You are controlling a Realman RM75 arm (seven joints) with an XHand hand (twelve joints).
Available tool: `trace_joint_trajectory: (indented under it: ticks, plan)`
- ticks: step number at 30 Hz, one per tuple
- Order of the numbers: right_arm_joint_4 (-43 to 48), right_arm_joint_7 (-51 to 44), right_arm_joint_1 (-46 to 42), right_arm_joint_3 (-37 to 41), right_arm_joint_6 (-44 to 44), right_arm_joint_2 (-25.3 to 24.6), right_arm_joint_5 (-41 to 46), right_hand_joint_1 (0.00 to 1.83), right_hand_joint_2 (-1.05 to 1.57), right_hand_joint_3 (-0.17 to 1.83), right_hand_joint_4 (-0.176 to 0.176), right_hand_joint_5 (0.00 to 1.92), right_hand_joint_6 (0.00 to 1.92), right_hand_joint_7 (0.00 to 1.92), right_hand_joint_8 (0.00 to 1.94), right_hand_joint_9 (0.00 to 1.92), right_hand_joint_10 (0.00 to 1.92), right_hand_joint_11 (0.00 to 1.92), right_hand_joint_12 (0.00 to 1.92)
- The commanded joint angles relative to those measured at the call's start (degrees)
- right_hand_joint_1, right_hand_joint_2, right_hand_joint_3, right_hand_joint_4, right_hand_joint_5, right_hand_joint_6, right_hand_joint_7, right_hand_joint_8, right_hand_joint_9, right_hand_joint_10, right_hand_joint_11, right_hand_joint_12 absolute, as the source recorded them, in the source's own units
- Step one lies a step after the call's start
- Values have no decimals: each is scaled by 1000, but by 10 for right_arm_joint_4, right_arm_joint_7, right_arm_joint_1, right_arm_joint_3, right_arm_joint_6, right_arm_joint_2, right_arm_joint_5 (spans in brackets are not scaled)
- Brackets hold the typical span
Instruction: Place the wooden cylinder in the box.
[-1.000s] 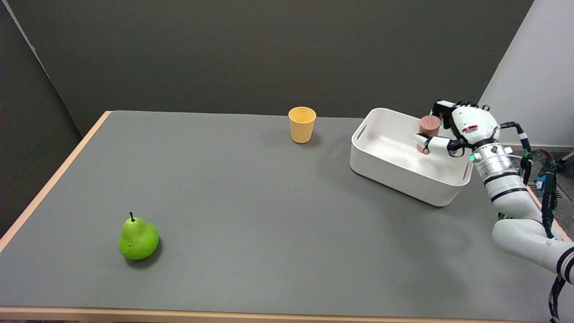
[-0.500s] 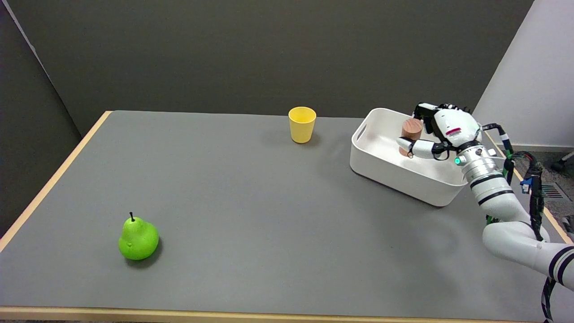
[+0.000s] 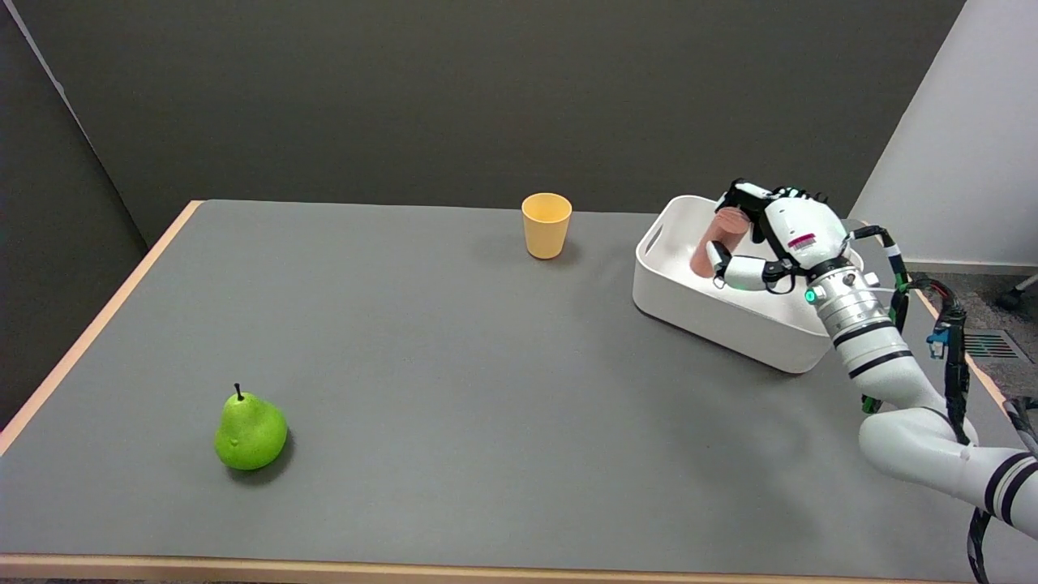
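The wooden cylinder shows as a blurred brown streak slanting down and left inside the white box, at its left part. My right hand hovers over the box, just right of the streak, with its upper fingers and thumb spread apart. The streak's lower end reaches past the thumb toward the box floor, so the cylinder looks loose from the hand. The streak's top end still lies close to the upper fingers.
A yellow cup stands left of the box near the table's far edge. A green pear sits at the near left. The table's right edge runs close beside the box and my arm.
My right hand moved left over the box with the cylinder. The cylinder, sharp and held between fingers and thumb before, is now a blurred streak dropping toward the box floor.
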Motion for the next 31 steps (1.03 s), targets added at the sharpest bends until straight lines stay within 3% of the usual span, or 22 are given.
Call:
trace_joint_trajectory:
  ticks: [1, 6, 9, 12, 16, 25, 31]
  plan:
    - [19, 2, -5, -11, 9, -11, 3, 724, 726, 927, 42, 496, 971, 789, 1035, 858, 1526, 444, 1921]
    - [21, 2, -4, -11, 6, -15, 5, 710, 716, 925, 43, 475, 920, 764, 1003, 834, 1494, 454, 1921]
    - [23, 2, -5, -9, 6, -20, 9, 595, 675, 913, 44, 370, 683, 640, 811, 680, 1330, 507, 1888]
    - [24, 2, -5, -9, 7, -21, 9, 464, 640, 865, 36, 283, 509, 439, 506, 409, 1056, 495, 1743]
    - [37, 1, -5, -11, 18, -22, 5, 430, 624, 856, 33, 256, 466, 324, 385, 285, 898, 424, 1683]
    - [127, -3, -11, -14, 71, -21, -36, 437, 625, 854, 30, 250, 460, 310, 367, 263, 868, 410, 1671]
    - [274, 3, -36, -16, 112, -19, -115, 435, 633, 852, 27, 255, 469, 322, 375, 269, 879, 419, 1677]
